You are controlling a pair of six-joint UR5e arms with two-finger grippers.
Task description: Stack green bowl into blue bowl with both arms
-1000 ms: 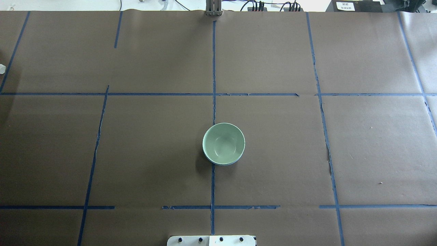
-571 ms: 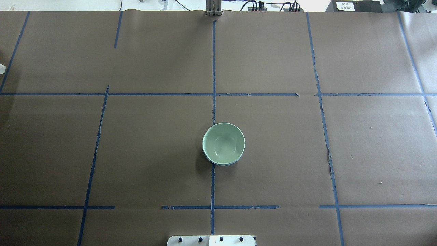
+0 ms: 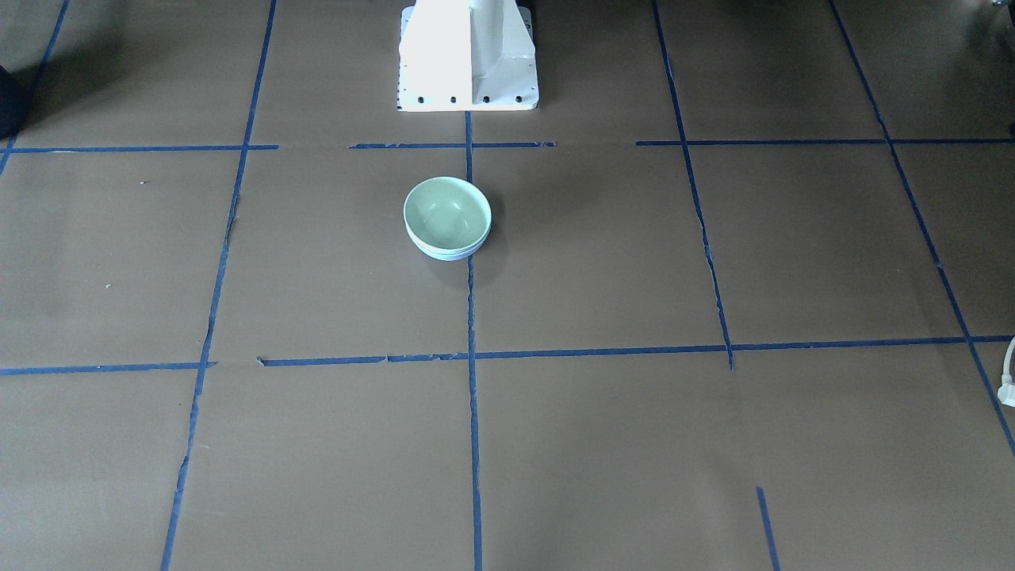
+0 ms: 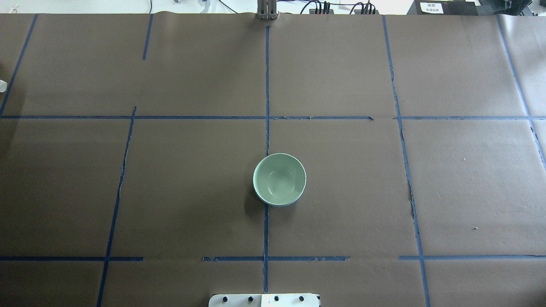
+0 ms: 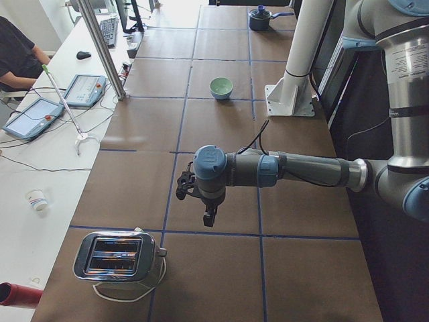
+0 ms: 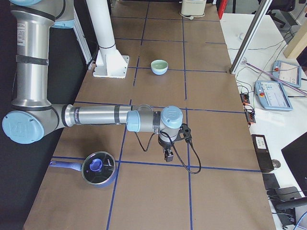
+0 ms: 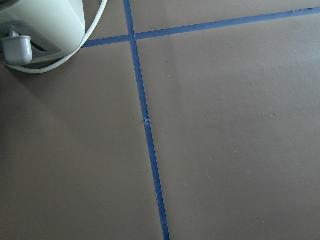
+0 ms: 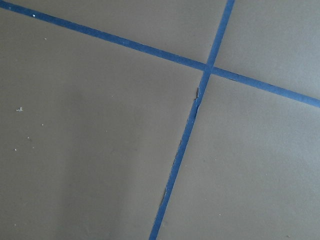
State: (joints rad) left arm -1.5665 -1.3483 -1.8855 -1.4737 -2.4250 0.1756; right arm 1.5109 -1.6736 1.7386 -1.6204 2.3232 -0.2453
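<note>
The green bowl (image 4: 279, 179) sits nested inside the blue bowl (image 4: 281, 204) at the table's middle, just ahead of the robot's base. Only a thin blue rim shows under the green one, also in the front view (image 3: 449, 253). The stack shows small in both side views (image 5: 221, 87) (image 6: 159, 66). My left gripper (image 5: 210, 218) hangs over bare table far to the left, near the toaster. My right gripper (image 6: 168, 155) hangs far to the right, near the pot. Both show only in side views, so I cannot tell whether they are open or shut. Neither touches a bowl.
A chrome toaster (image 5: 117, 258) with a white cord stands at the table's left end; its corner shows in the left wrist view (image 7: 45, 20). A blue-lidded pot (image 6: 98, 168) stands at the right end. The white pedestal (image 3: 468, 55) is behind the bowls. An operator (image 5: 17, 50) sits at the side desk.
</note>
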